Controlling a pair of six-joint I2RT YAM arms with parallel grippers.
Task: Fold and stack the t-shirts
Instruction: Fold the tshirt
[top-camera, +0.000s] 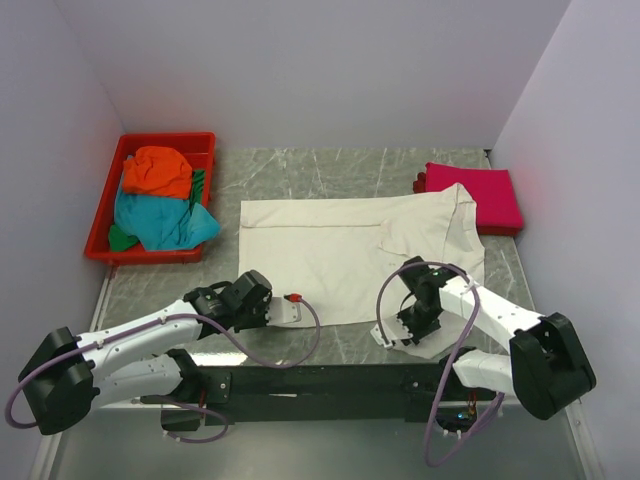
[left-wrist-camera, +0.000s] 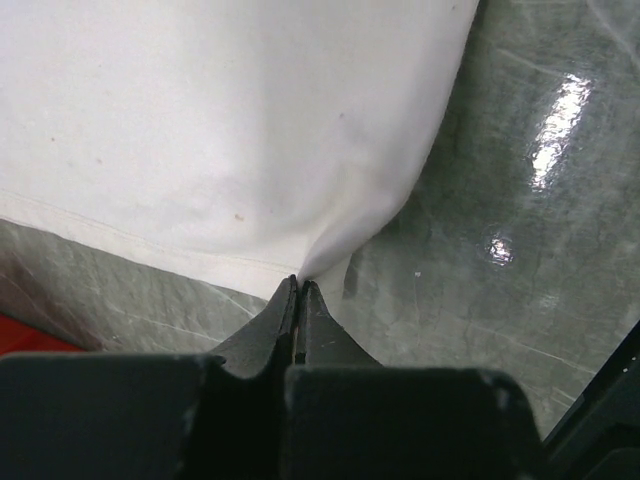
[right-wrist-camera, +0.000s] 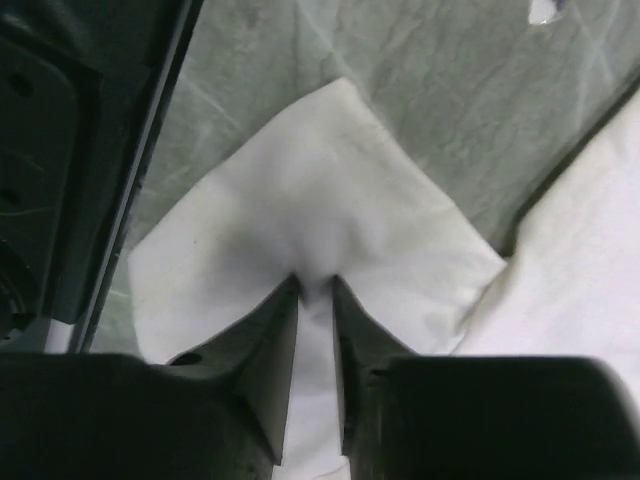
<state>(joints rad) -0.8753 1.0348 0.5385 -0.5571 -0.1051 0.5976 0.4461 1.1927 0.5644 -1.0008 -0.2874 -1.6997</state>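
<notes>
Red tray (top-camera: 100, 246): stands well beyond and to the left of the left claw (top-camera: 284, 308), at the far-left edge of the tabletop (top-camera: 330, 165).
Tray contents: an orange t-shirt (top-camera: 157, 170) lies bunched at the far end. A teal t-shirt (top-camera: 150, 220) lies crumpled nearer the claw and spills over the right rim. Only the top view shows these.
Left claw state: clamped on the near-left corner of the cream-white t-shirt (top-camera: 340, 245).
Left claw, top view: the wrist housing covers the fingertips, so the grip cannot be read there.
Left claw, wrist view: both fingertips (left-wrist-camera: 272, 322) are pressed together on the hem. The cloth puckers into a peak at the pinch and fans out beyond it.
Cream-white t-shirt: spread flat on the tabletop, beyond and between both claws, with the collar toward the right.
Right claw (top-camera: 398, 336) state: closing on a sleeve flap of the same t-shirt, at its near-right edge.
Right claw, wrist view: the fingers (right-wrist-camera: 268, 335) are still apart, with a strip of cream cloth between them. The flap comes to a point beyond the tips and lies on the tabletop.
Right claw, top view: only a small cream patch shows under the claw.
Magenta t-shirt (top-camera: 478, 196): folded, well beyond the right claw at the far-right corner, just beside the cream collar. Neither wrist view shows it.
</notes>
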